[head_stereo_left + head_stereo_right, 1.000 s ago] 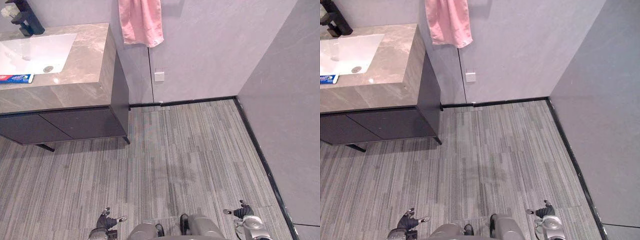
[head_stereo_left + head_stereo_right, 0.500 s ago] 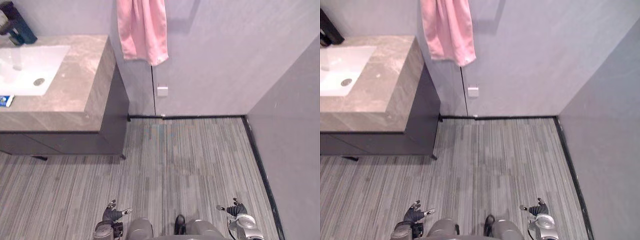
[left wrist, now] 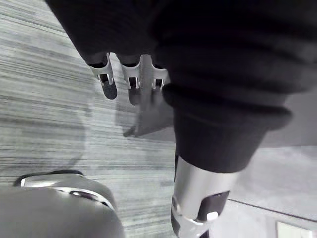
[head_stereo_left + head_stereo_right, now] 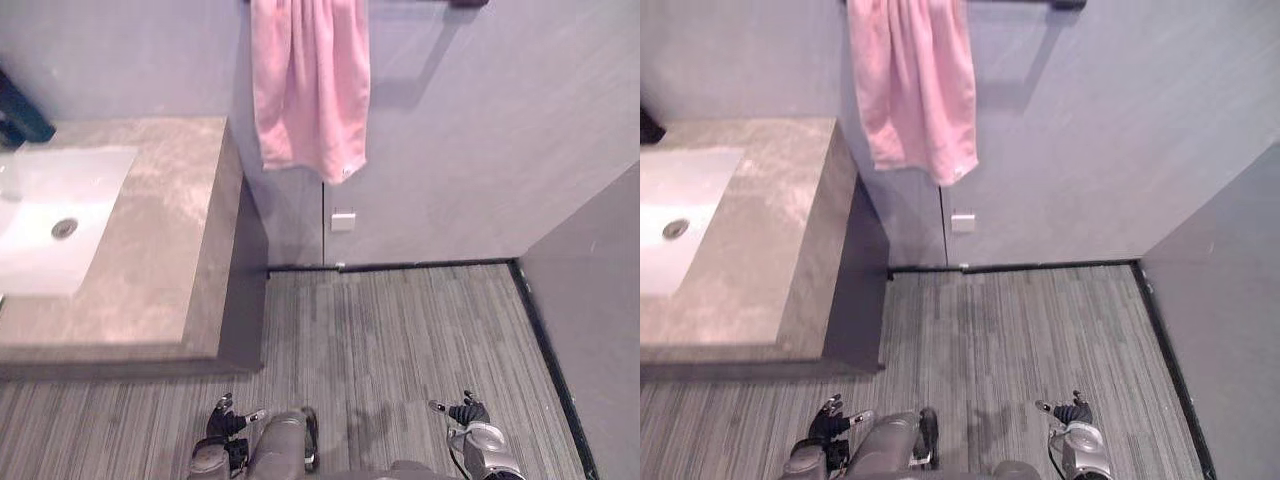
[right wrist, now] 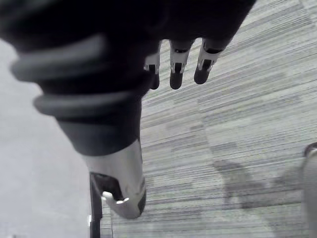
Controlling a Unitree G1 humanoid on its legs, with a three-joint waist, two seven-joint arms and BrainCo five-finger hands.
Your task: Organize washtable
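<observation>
The washtable (image 4: 170, 260) with its white basin (image 4: 50, 220) lies at nine o'clock. The left hand (image 4: 225, 425) hangs at seven o'clock, fingers relaxed and empty, above the floor (image 4: 400, 330). A pink towel (image 4: 310, 90) hangs at twelve. The right hand (image 4: 468, 413) hangs at five o'clock, fingers loose, empty.

Bench (image 4: 165, 265): brown marbled stone top, dark cabinet (image 4: 245, 300) beneath, set against wall at left. White rectangular basin (image 4: 40, 195) sunk in top; round drain (image 4: 64, 228). Dark tap (image 4: 18, 115) behind basin.
</observation>
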